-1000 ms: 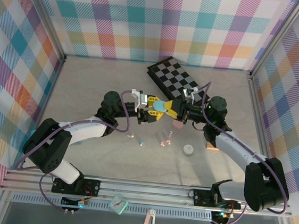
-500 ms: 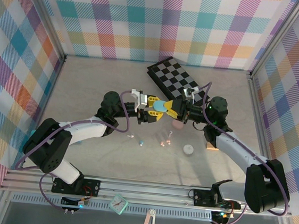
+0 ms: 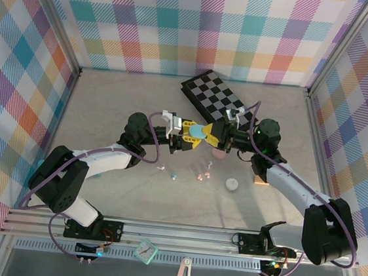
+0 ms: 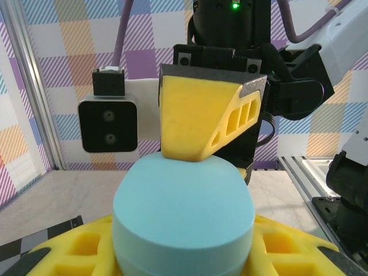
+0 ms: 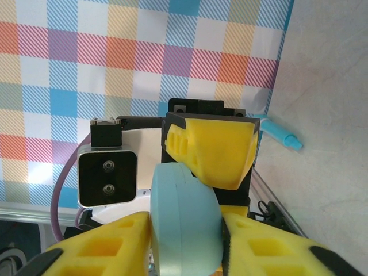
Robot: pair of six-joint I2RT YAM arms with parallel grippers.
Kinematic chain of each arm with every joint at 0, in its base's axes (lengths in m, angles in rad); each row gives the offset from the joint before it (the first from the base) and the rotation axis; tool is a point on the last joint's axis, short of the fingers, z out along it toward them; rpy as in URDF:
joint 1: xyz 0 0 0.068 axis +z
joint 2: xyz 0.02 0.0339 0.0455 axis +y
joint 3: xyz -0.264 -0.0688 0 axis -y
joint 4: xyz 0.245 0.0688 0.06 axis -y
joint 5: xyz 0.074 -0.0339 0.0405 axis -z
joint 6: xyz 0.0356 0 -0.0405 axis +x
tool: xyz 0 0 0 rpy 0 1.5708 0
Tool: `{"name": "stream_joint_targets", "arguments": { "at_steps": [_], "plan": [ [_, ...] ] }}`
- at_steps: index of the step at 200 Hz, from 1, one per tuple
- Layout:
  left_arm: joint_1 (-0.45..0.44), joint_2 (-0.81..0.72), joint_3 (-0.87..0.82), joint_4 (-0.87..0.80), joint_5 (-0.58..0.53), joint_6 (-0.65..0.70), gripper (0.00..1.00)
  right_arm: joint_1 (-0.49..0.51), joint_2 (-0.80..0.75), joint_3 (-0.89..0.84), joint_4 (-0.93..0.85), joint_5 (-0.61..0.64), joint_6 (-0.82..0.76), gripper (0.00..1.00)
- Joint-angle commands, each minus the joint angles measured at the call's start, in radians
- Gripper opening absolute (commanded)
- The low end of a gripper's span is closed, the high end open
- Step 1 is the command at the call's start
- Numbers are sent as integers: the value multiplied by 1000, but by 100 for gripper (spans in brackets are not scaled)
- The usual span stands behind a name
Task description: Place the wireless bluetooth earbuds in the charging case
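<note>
A pale blue oval charging case hangs in mid-air over the table's middle, held from the left. My left gripper is shut on its near end, with the yellow fingers flanking the case. From the right, my right gripper is opening to let go of the same case. Below on the table lie tiny earbuds: a pale blue one, two pink ones and two white ones.
A pink case and a white case lie on the table right of the earbuds. A small orange piece sits by the right arm. A black-and-white checkered board lies at the back. Plaid walls enclose the table.
</note>
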Motion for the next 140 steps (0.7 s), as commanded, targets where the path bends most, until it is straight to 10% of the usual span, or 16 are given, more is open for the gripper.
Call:
{"name": "stream_joint_targets", "arguments": {
  "at_steps": [1, 51, 90, 140],
  "plan": [
    [-6, -12, 16, 27, 22, 17, 35, 6, -37, 37, -110, 11, -100, 45],
    [-2, -37, -8, -2, 26, 15, 35, 5, -155, 155, -637, 128, -567, 79],
    [-1, -86, -38, -105, 56, 31, 35, 24, -193, 328, -1060, 225, -1255, 96],
    [-1, -142, -63, -192, 68, 33, 36, 120, -159, 456, -1254, 300, -1941, 99]
  ]
}}
